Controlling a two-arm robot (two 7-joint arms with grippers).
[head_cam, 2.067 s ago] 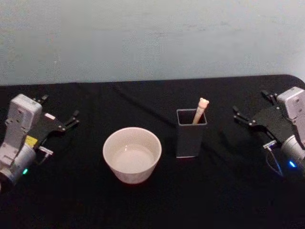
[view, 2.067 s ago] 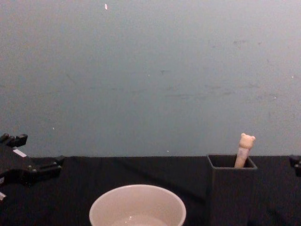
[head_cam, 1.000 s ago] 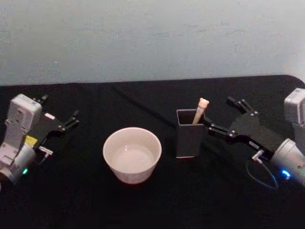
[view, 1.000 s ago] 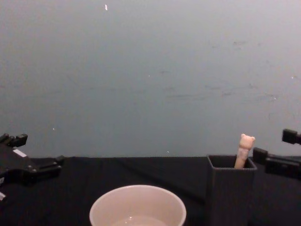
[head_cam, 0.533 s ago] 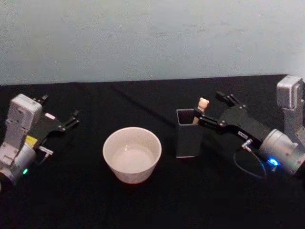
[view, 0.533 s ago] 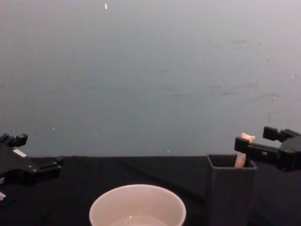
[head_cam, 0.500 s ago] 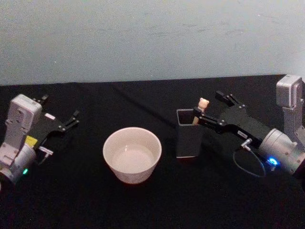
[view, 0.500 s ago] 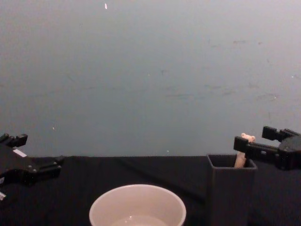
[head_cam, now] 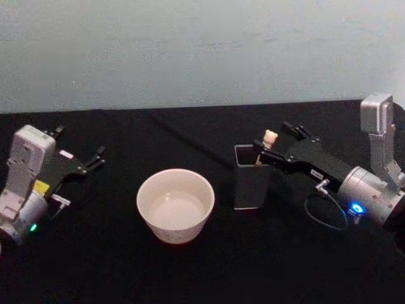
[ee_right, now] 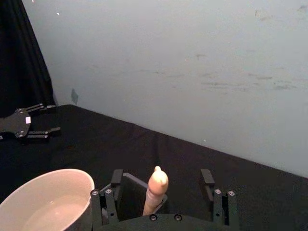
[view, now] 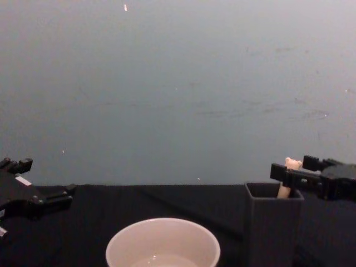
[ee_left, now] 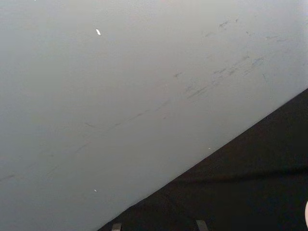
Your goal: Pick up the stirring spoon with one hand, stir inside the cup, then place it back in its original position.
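Observation:
The stirring spoon stands in the dark square-mouthed holder, its bear-head top poking above the rim. My right gripper is open, one finger on each side of the bear head without touching it. In the right wrist view the spoon rises between both fingers, above the holder. From the chest the right gripper sits level with the spoon above the holder. The cream cup stands left of the holder, with some liquid inside. My left gripper rests open at the far left.
A black cloth covers the table. A pale blue-grey wall runs close behind the table's back edge. Open cloth lies between the cup and the left gripper, and in front of both vessels.
My right gripper has swung in from the far right towards the holder and now brackets the spoon's bear head. The left arm, cup and holder have not moved.

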